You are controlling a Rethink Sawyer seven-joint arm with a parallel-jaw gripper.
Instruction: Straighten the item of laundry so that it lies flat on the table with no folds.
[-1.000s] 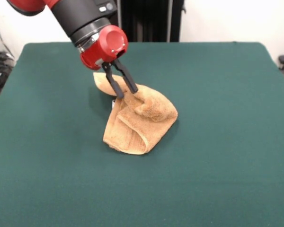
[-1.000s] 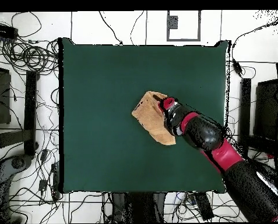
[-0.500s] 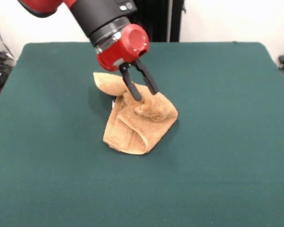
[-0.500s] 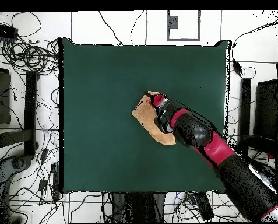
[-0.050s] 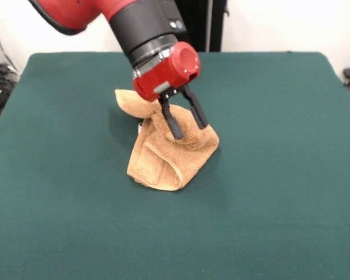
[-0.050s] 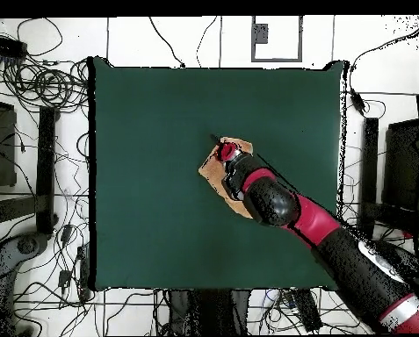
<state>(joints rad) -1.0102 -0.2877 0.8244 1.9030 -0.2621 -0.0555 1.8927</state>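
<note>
One rumpled, folded terry towel (image 5: 170, 153) on felt table (image 5: 280, 175).

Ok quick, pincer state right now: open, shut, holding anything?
Pincer: open, holding nothing, its tips at the crumpled towel.

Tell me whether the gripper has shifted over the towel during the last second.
Yes. In the front view the open gripper has travelled rightward across the crumpled towel, from its left part to above its right-hand hump; the towel has not moved on the green table.
</note>
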